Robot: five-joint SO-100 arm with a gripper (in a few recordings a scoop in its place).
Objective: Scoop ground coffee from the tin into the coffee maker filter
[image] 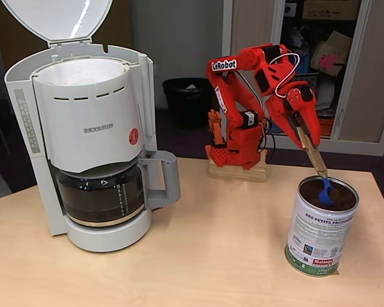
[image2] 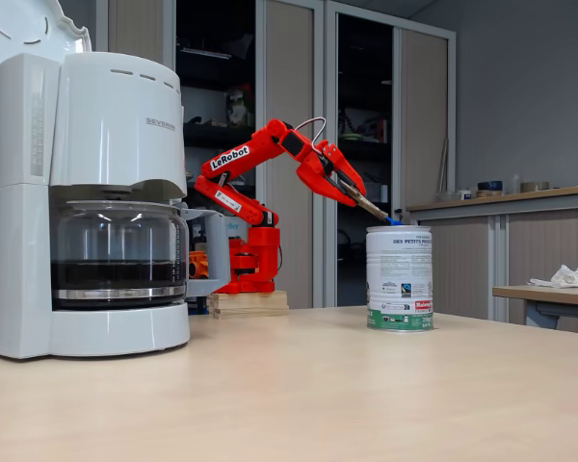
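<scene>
Scooping step: gripper pinching wooden-handled blue scoop, bowl down in ground coffee inside tin near desk's right edge. Next: lift level, carry to coffee maker filter at left.

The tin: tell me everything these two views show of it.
The tin is a tall metal cylinder with a shiny rim, open at the top, wrapped in a white label with a green band at the base and a small red logo. It stands upright on the wooden table, at the right in both fixed views, apart from the coffee maker. Inside lies dark ground coffee. A blue scoop on a wooden handle, held by the red arm's pincer, dips into it.
</scene>
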